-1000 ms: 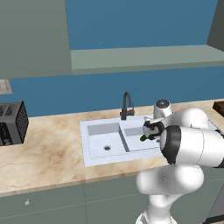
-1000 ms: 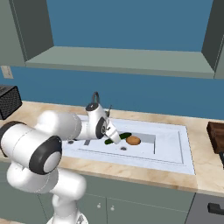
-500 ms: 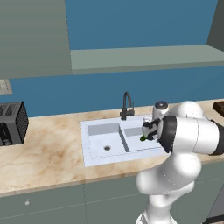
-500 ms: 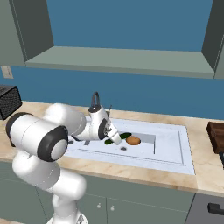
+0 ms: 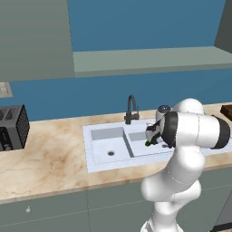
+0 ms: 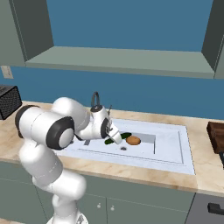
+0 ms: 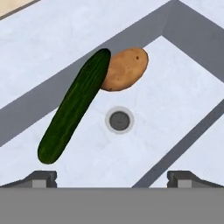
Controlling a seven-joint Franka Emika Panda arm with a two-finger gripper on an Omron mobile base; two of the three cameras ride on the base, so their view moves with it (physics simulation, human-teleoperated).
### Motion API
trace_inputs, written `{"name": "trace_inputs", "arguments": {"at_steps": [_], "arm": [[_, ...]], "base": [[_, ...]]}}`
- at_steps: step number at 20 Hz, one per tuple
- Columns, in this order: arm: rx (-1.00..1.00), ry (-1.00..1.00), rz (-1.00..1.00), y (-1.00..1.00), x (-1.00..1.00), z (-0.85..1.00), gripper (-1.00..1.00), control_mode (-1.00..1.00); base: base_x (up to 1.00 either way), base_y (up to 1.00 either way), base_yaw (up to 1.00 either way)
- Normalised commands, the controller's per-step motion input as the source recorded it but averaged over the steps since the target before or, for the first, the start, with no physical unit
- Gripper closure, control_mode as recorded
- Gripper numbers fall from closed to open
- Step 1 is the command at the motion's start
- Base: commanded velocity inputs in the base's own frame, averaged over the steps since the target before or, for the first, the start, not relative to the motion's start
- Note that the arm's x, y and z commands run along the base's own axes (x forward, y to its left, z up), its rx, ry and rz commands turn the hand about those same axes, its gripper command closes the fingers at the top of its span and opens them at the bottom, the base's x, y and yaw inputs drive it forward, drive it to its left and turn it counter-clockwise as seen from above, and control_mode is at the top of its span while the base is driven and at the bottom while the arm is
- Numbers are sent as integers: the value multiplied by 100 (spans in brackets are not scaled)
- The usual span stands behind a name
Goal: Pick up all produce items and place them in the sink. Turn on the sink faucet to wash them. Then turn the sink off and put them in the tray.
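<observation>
Hovering over the sink (image 6: 183, 148), the gripper (image 7: 112, 177) has its jaws spread wide with nothing between them, the two fingertips (image 7: 43, 178) low in the hand view at about seven and five o'clock. Just beyond them the round dark drain (image 7: 119, 120) sits on the basin floor. The cucumber (image 7: 75, 105) lies aslant in that basin from eight o'clock up toward twelve, its far end touching the potato (image 7: 125, 68) at one o'clock of the drain. In the right base view the black faucet (image 6: 95, 99) stands behind the arm, and the brown tray (image 6: 216, 136) rests on the counter (image 6: 205, 168) at three o'clock.
</observation>
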Motion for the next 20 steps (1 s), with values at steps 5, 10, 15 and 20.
{"name": "trace_inputs", "arguments": {"at_steps": [5,10,15,20], "arm": [[0,2,0,0,20,-16,-100,-100],[0,1,0,0,21,-14,-100,-100],[0,1,0,0,20,-18,-100,-100],[0,0,0,0,22,-19,-100,-100]], "base": [[0,0,0],[0,0,0],[0,0,0],[0,0,0]]}}
